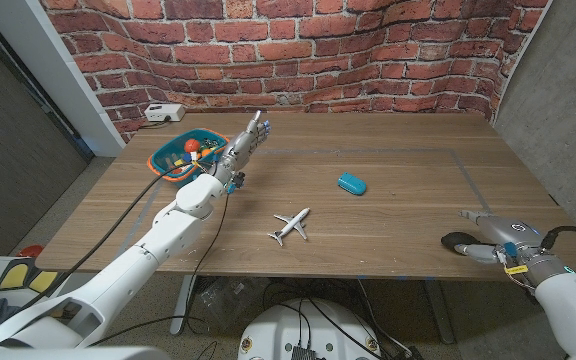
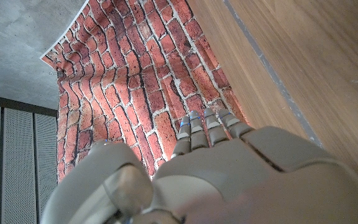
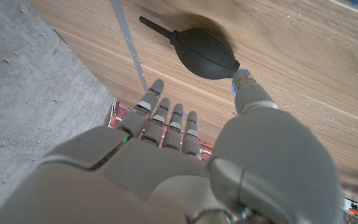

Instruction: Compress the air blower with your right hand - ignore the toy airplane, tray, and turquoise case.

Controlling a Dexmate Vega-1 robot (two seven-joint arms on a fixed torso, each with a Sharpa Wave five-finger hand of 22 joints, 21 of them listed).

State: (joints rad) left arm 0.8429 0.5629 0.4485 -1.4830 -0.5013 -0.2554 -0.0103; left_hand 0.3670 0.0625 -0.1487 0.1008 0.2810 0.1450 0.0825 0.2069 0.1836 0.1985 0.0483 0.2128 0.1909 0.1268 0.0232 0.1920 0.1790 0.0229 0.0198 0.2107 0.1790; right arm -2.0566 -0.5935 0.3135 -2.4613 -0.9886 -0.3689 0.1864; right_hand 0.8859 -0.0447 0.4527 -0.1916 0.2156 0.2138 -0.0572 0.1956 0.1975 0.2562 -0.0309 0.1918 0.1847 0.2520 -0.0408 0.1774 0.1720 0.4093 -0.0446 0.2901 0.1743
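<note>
The black air blower (image 3: 205, 53), a rubber bulb with a thin nozzle, lies on the wooden table (image 1: 398, 220) near the front right edge. In the head view the air blower (image 1: 457, 243) shows as a dark shape just left of my right hand (image 1: 503, 238). My right hand (image 3: 166, 155) hovers by it with its fingers (image 3: 166, 118) stretched out and holding nothing. The thumb tip is right at the bulb's end; I cannot tell whether it touches. My left hand (image 1: 243, 140) is raised toward the back of the table, fingers (image 2: 207, 127) straight, holding nothing.
A blue-and-orange tray (image 1: 173, 158) with small items sits just left of my left hand. A white toy airplane (image 1: 290, 225) lies mid-table and a turquoise case (image 1: 351, 183) behind it. A white power strip (image 1: 163, 113) lies by the brick wall (image 1: 368, 50).
</note>
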